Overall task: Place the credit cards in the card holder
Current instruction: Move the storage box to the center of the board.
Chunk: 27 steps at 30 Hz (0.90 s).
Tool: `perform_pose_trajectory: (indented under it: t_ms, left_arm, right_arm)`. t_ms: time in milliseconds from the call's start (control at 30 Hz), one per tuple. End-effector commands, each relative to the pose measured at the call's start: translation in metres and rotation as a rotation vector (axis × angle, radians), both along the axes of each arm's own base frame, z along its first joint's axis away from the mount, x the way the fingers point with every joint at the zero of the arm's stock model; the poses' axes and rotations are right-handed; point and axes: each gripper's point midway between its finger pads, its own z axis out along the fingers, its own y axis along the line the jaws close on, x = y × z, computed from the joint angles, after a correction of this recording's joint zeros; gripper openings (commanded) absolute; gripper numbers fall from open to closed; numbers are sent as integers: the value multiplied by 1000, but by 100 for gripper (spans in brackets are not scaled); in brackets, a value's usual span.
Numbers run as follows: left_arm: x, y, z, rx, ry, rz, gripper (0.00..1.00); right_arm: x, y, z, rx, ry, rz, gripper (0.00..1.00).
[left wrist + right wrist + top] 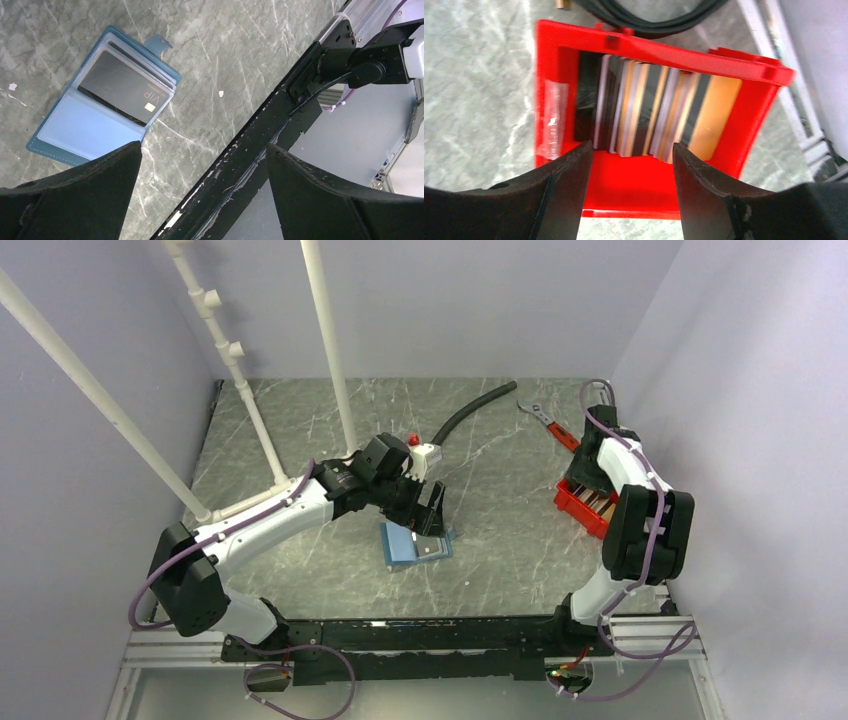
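Note:
The card holder (412, 545) is a blue bifold wallet lying open on the table, and it also shows in the left wrist view (75, 132). A black card marked VIP (125, 91) sits in its right-hand pocket. My left gripper (202, 150) is open and empty, hovering well above the wallet (433, 510). Several credit cards (649, 112), dark, grey and tan, stand on edge in a red bin (634, 185). My right gripper (630, 147) is open and empty above the bin, close to the cards.
The red bin (580, 510) sits at the right, near the wall. A red-handled wrench (548, 424) and a black hose (475, 410) lie at the back. A small white and red object (425, 452) lies behind the left gripper. White pipes (330, 350) stand at the back left.

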Motion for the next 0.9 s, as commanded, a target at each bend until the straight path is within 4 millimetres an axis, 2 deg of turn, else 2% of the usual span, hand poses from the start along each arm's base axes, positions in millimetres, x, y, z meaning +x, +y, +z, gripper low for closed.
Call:
perform_pose_trajectory:
  t_ms: [0,300,467,567,667,733,867]
  left_arm:
    - [2,-8,19,-61,-47,-25,99]
    - [6,-7,16,-56,-34,-17,100]
    - [9,-5,13,-56,-19,-11,99]
    - [13,-1,7,-42,-1,3,99]
    - [18,1,0,-31,22,19,99]
    - [22,1,-4,-35,45,33,99]
    - [33,3,-13,-56,121,72,99]
  right_arm:
    - [26,28,-8,129,-82,94,62]
    - [78,101,-1,368,-238,107,62]
    - [97,128,-6,360,-199,36,64]
    - [101,127,4,316,-196,18,69]
    - [93,111,13,234,-210,36,79]
    - [85,104,13,205,-203,68,83]
    - [75,102,4,202,-213,111,84]
